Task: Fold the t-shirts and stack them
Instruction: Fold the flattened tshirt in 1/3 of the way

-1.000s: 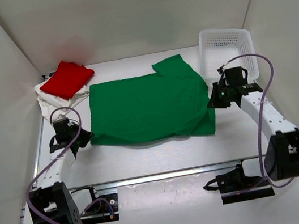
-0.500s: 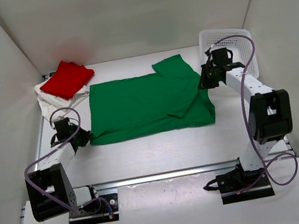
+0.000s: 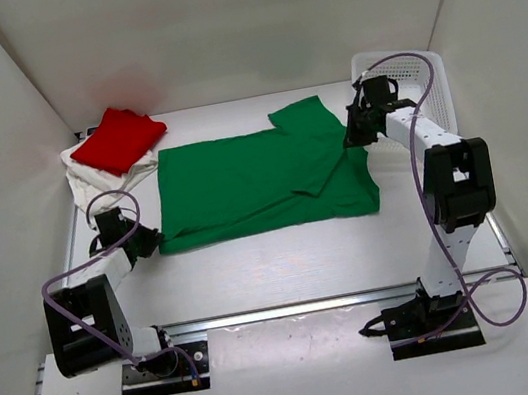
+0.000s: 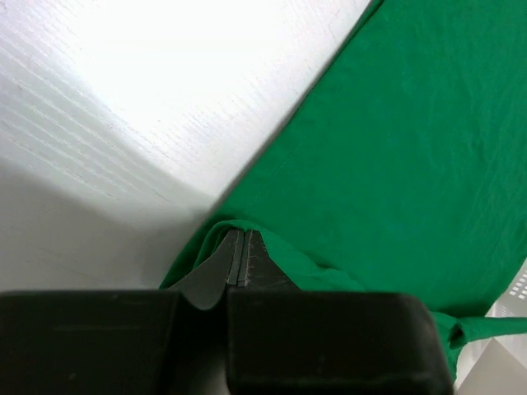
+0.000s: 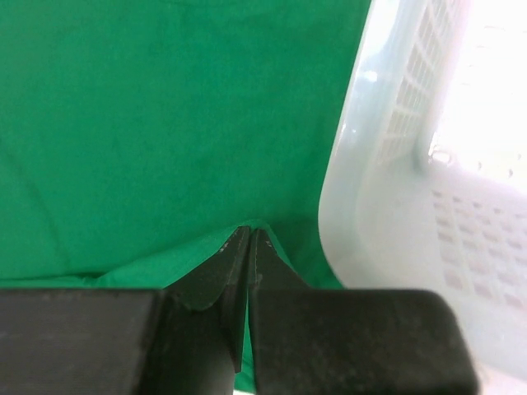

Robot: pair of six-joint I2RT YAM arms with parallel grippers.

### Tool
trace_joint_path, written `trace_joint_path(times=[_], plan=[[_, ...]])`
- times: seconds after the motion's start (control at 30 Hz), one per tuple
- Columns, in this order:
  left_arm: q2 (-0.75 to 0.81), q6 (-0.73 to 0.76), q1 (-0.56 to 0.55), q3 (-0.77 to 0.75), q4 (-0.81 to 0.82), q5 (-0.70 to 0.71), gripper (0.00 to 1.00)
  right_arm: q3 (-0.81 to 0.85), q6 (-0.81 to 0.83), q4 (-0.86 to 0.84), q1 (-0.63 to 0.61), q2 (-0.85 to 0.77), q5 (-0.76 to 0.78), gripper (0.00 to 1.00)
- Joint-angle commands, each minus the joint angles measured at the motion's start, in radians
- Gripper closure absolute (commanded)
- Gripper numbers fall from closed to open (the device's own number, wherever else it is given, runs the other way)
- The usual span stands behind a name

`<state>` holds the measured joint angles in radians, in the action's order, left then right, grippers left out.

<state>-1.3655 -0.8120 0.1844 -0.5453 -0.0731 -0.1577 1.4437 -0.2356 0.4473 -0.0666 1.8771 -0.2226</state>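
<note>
The green t-shirt (image 3: 251, 179) lies spread flat mid-table, with a fold running across its right part. My left gripper (image 3: 153, 240) is shut on its near-left corner; the left wrist view shows the jaws (image 4: 239, 243) pinching the green hem (image 4: 395, 148). My right gripper (image 3: 349, 135) is shut on the shirt's right edge next to the basket; the right wrist view shows the closed tips (image 5: 249, 236) holding green cloth (image 5: 165, 123). The folded red t-shirt (image 3: 118, 138) lies on the off-white t-shirt (image 3: 98, 175) at the far left.
A white perforated basket (image 3: 405, 85) stands at the far right, just behind my right gripper, and fills the right side of the right wrist view (image 5: 395, 206). White walls enclose the table on three sides. The rail with both arm bases runs along the near edge.
My right gripper has moved away from the near edge toward the basket, carrying the shirt's right edge. The near hem has drawn back and straightened. The left gripper has barely shifted.
</note>
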Motion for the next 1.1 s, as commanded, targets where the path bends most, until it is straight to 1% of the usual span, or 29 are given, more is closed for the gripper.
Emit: trace_joint_path(times=[0.0,0.1,0.2,0.3,0.33,0.37,0.4,0.43,0.47,0.5,0.53,0.57,0.6,0.63,0.67,0.7,0.73,0.77,0.8,0.83,0.87,0.9,0.93,0.97,1.0,1.03,1.07], plan=[[0.006,-0.016,0.013,-0.028,0.048,-0.019,0.97,0.037,0.013,-0.058,-0.012,0.024,0.04,1.0],[-0.007,-0.029,0.018,-0.035,0.064,-0.042,0.95,0.012,0.005,-0.076,-0.009,0.014,0.048,1.0],[-0.007,-0.032,0.003,-0.065,0.067,-0.026,0.93,0.02,0.005,-0.061,-0.009,0.005,0.057,1.0],[-0.033,-0.033,-0.016,-0.094,0.084,-0.023,0.87,0.014,-0.007,-0.056,-0.006,0.004,0.06,1.0],[-0.04,-0.036,-0.014,-0.105,0.076,-0.026,0.82,0.004,-0.001,-0.071,-0.007,-0.01,0.062,1.0],[-0.059,-0.032,-0.011,-0.108,0.081,-0.025,0.79,-0.011,-0.005,-0.078,-0.006,-0.018,0.057,0.94],[-0.076,-0.033,-0.002,-0.108,0.081,-0.032,0.7,-0.014,-0.008,-0.087,-0.009,-0.018,0.061,0.89],[-0.079,-0.036,0.003,-0.108,0.079,-0.045,0.62,-0.023,-0.008,-0.082,-0.009,-0.032,0.063,0.79],[-0.09,-0.042,0.019,-0.105,0.076,-0.057,0.58,-0.01,-0.013,-0.088,-0.006,-0.038,0.048,0.71],[-0.084,-0.041,0.029,-0.105,0.078,-0.065,0.51,-0.009,-0.007,-0.082,-0.009,-0.041,0.039,0.68],[-0.078,-0.039,0.036,-0.104,0.073,-0.066,0.46,-0.002,-0.011,-0.072,-0.006,-0.058,0.037,0.66],[-0.048,-0.035,0.036,-0.102,0.075,-0.054,0.43,0.009,-0.007,-0.058,-0.015,-0.074,0.037,0.64],[-0.006,-0.024,0.044,-0.097,0.038,-0.043,0.4,0.014,0.004,-0.052,-0.012,-0.096,0.04,0.64],[0.044,-0.016,0.037,-0.09,0.013,-0.019,0.41,0.006,0.012,-0.042,-0.007,-0.117,0.048,0.64],[0.068,0.003,0.032,-0.079,0.003,0.0,0.46,-0.017,0.015,-0.036,-0.012,-0.154,0.049,0.65],[0.127,0.008,0.027,-0.055,-0.011,0.0,0.49,-0.049,0.006,-0.036,-0.003,-0.197,0.051,0.67],[0.172,0.005,0.011,-0.03,-0.013,-0.006,0.51,-0.078,-0.004,-0.048,0.01,-0.222,0.045,0.81],[0.195,0.005,0.009,0.005,-0.014,-0.011,0.52,-0.157,-0.033,-0.059,0.016,-0.272,0.033,0.99],[0.225,-0.001,0.001,0.048,-0.02,-0.02,0.51,-0.26,-0.068,-0.1,0.039,-0.344,-0.007,1.0],[0.249,-0.004,0.001,0.073,-0.007,-0.043,0.52,-0.311,-0.117,-0.154,0.053,-0.38,-0.042,1.0],[0.264,0.0,0.003,0.106,-0.002,-0.051,0.49,-0.438,-0.139,-0.214,0.065,-0.444,-0.063,1.0],[0.264,0.004,0.003,0.138,-0.005,-0.049,0.48,-0.539,-0.171,-0.229,0.065,-0.5,-0.064,1.0],[0.269,0.007,0.001,0.151,0.001,-0.054,0.45,-0.584,-0.206,-0.273,0.092,-0.544,-0.057,1.0],[0.255,0.001,0.001,0.157,0.019,-0.055,0.42,-0.671,-0.221,-0.312,0.099,-0.562,-0.055,0.92],[0.244,-0.01,0.004,0.165,0.019,-0.072,0.43,-0.743,-0.244,-0.321,0.117,-0.579,-0.054,0.83],[0.209,-0.015,-0.002,0.168,0.044,-0.103,0.45,-0.765,-0.257,-0.347,0.132,-0.587,-0.061,0.8],[0.177,-0.027,0.0,0.166,0.056,-0.124,0.45,-0.801,-0.263,-0.36,0.139,-0.588,-0.064,0.74]])
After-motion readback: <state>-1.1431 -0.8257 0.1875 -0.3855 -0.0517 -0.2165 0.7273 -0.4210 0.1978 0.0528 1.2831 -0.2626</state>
